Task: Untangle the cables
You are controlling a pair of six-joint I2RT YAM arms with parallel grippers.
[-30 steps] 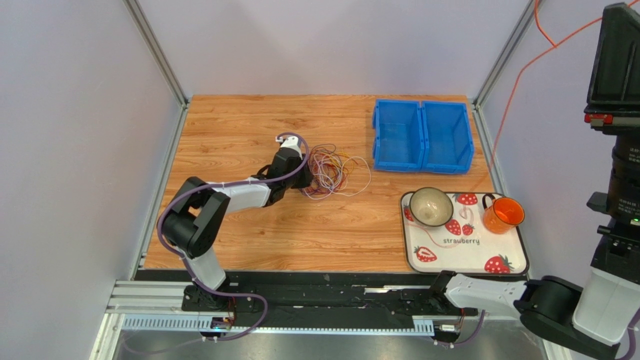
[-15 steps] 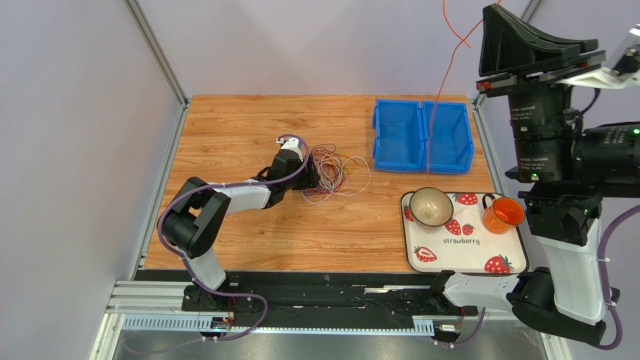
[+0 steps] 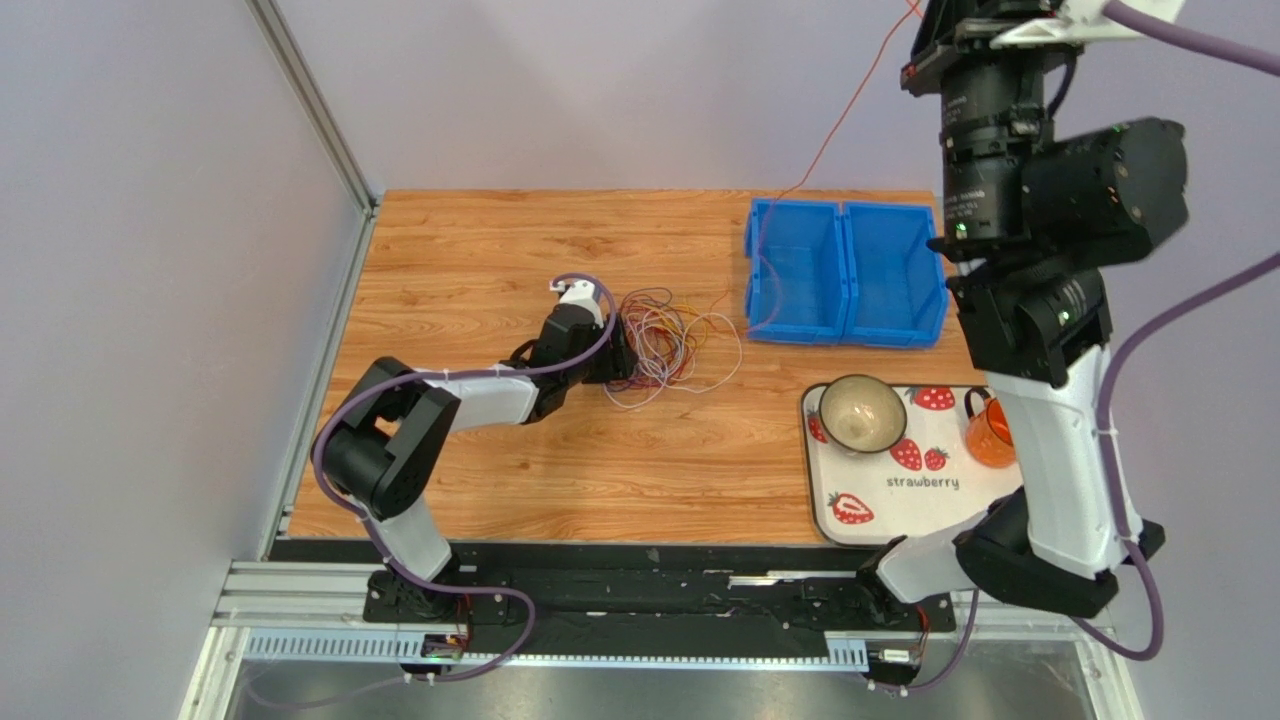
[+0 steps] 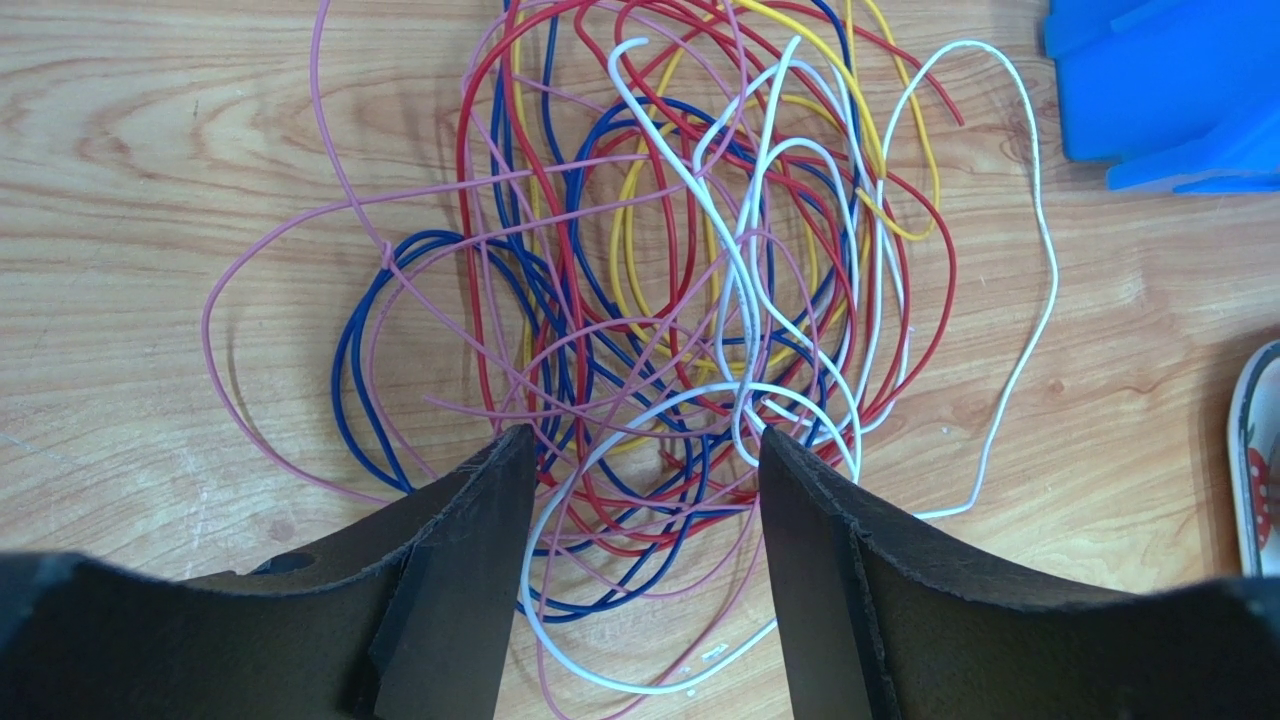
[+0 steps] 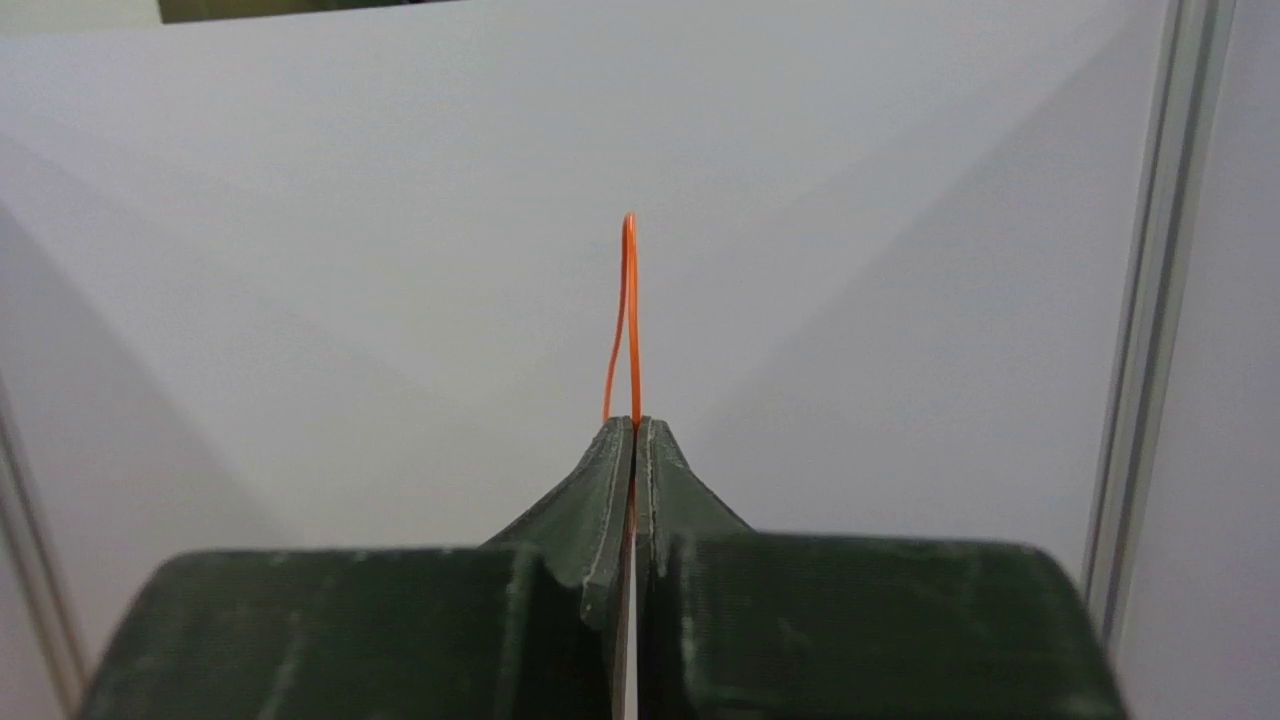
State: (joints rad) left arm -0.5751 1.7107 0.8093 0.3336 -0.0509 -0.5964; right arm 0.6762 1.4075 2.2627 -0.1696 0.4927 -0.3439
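The cables [image 3: 661, 342] lie in a loose tangle of red, blue, pink, yellow and white loops [image 4: 676, 300] on the wooden table. My left gripper [image 4: 646, 450] is low at the tangle's near-left edge [image 3: 606, 360]. It is open, and its black fingers [image 4: 451, 570] straddle white and pink loops without clamping any. My right gripper [image 5: 633, 428] is raised high at the top right, shut on one orange cable [image 5: 630, 300]. In the top view that orange cable [image 3: 857, 98] hangs slanting down towards the blue bin.
A blue two-compartment bin [image 3: 842, 270] sits at the back right, its corner showing in the left wrist view [image 4: 1157, 90]. A strawberry tray [image 3: 932, 510] carries a bowl [image 3: 861, 413] and an orange cup [image 3: 989, 435] partly behind the raised right arm.
The right arm has swung leftward, carrying the orange cable so it now trails over the blue bin. The left gripper's jaws have widened at the tangle.
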